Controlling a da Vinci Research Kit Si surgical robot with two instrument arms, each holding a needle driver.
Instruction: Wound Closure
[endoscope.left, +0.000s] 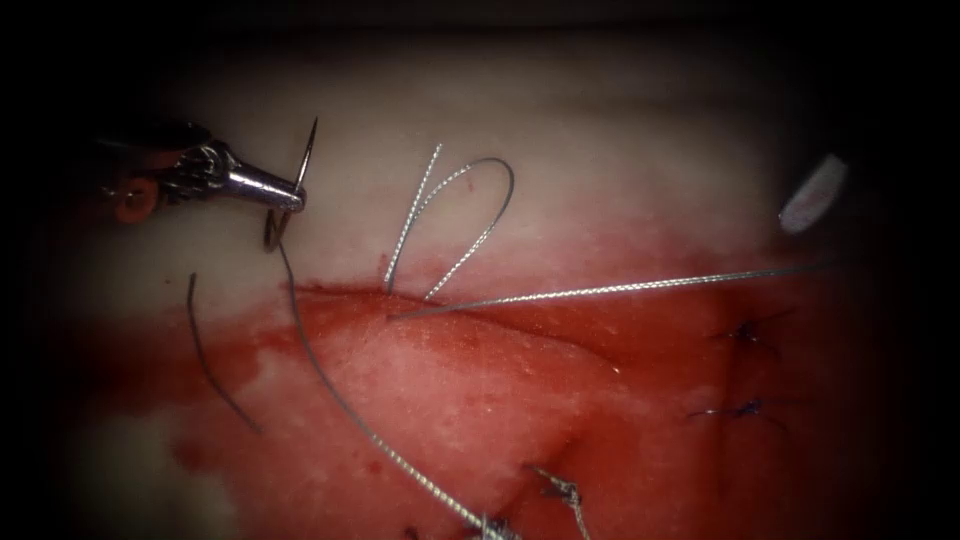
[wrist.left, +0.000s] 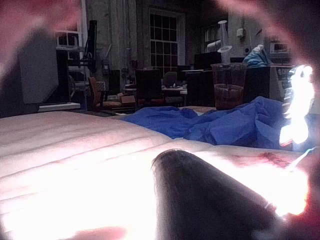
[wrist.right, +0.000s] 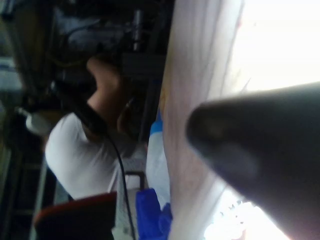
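My left tool (endoscope.left: 290, 195) reaches in from the upper left with its jaws shut on the curved needle (endoscope.left: 303, 160) at about mid-curve. The needle is out of the tissue (endoscope.left: 450, 400), tip up, above the left end of the cut (endoscope.left: 420, 310). Thread (endoscope.left: 340, 395) trails from the needle's tail down to the lower stitches. A thread loop (endoscope.left: 478, 190) rises from the cut's upper edge. Another strand (endoscope.left: 650, 287) runs taut to the right edge. The left tool's shaft (wrist.left: 210, 200) and the right tool's dark shaft (wrist.right: 260, 150) lie over pale tissue.
Red fluid (endoscope.left: 600, 400) covers the lower tissue. Dark knotted stitches sit at the right (endoscope.left: 750, 335) (endoscope.left: 745, 410) and at the bottom (endoscope.left: 560, 490). A loose cut thread end (endoscope.left: 215, 370) lies at the left. A pale oblong object (endoscope.left: 812, 193) shows at the far right.
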